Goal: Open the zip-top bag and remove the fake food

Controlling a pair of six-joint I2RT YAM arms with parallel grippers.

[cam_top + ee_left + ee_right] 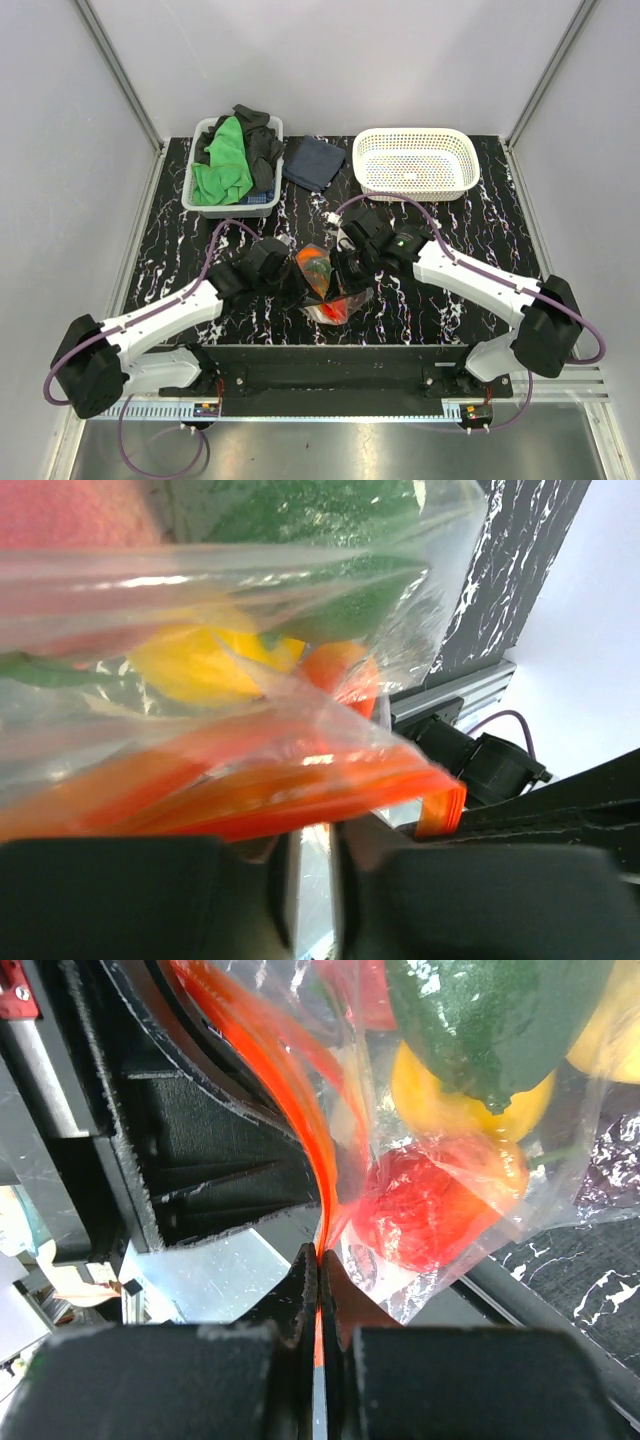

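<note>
1. While the right claw [318, 1260] is pinched fully closed on the red-orange zip strip [300, 1110] of the zip-top bag [325, 285], its jaws meet with only that thin strip between them.
2. I cannot tell whether the left claw [312, 845] has a hold. Its jaws stand a sliver apart under the strip, with clear film bunched against them.
3. Between the two claws, the bag hangs over the desk [480, 230] near its front edge, and the zip looks sealed.
4. The risk, as I judge it, is in the pull. If both claws hold the same lip, or the left has only loose film, pulling apart would stretch or drag the bag rather than part the zip. The slick strip could also slide out of the right claw.
5. Inside the bag sits the fake food [420, 1210]: a red piece, a yellow one [440, 1100], a dark green one [490, 1020] and an orange one [335, 665].
6. Farther back, a white perforated basket [415, 162] shows nothing inside. A grey basket [197, 196] holds green and dark cloths [225, 165], and a dark blue cloth [312, 162] lies between the two baskets.
</note>
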